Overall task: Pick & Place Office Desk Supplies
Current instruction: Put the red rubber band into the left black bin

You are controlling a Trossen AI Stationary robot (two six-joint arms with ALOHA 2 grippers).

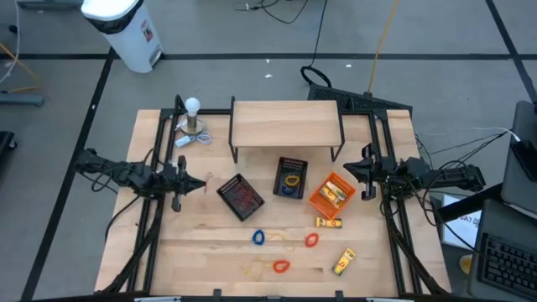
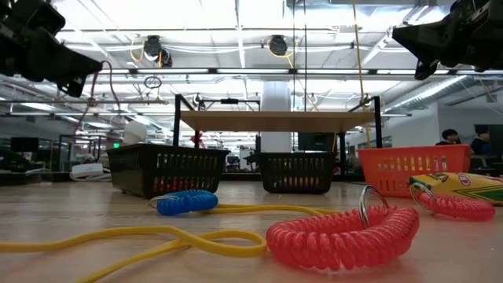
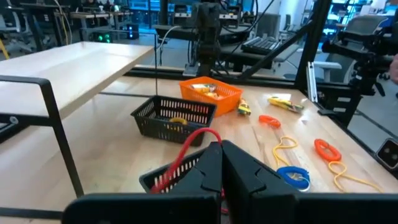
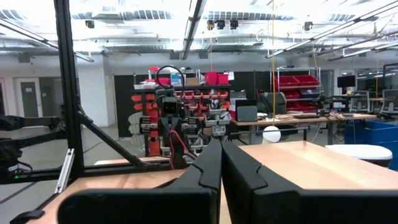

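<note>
The supplies lie on the wooden table near its front: a blue coiled loop (image 1: pixel 258 237), two red coiled loops (image 1: pixel 311 239) (image 1: pixel 281 266), thin yellow bands (image 1: pixel 252 268) and two yellow packets (image 1: pixel 329 222) (image 1: pixel 344 261). More sit in three trays: red loops in the left black mesh tray (image 1: pixel 241 197), a yellow loop in the middle black tray (image 1: pixel 291 178), packets in the orange tray (image 1: pixel 331 195). My left gripper (image 1: pixel 199 183) hovers shut just left of the left black tray. My right gripper (image 1: pixel 354 169) hovers shut beside the orange tray, on its right. The left holds a thin red cord; the right holds nothing.
A low wooden shelf on black legs (image 1: pixel 285 124) stands across the table's far half. A white ball on a small stand (image 1: pixel 193 107) sits at the far left corner. Black frame rails run along both table sides. Bare wood lies at the front left.
</note>
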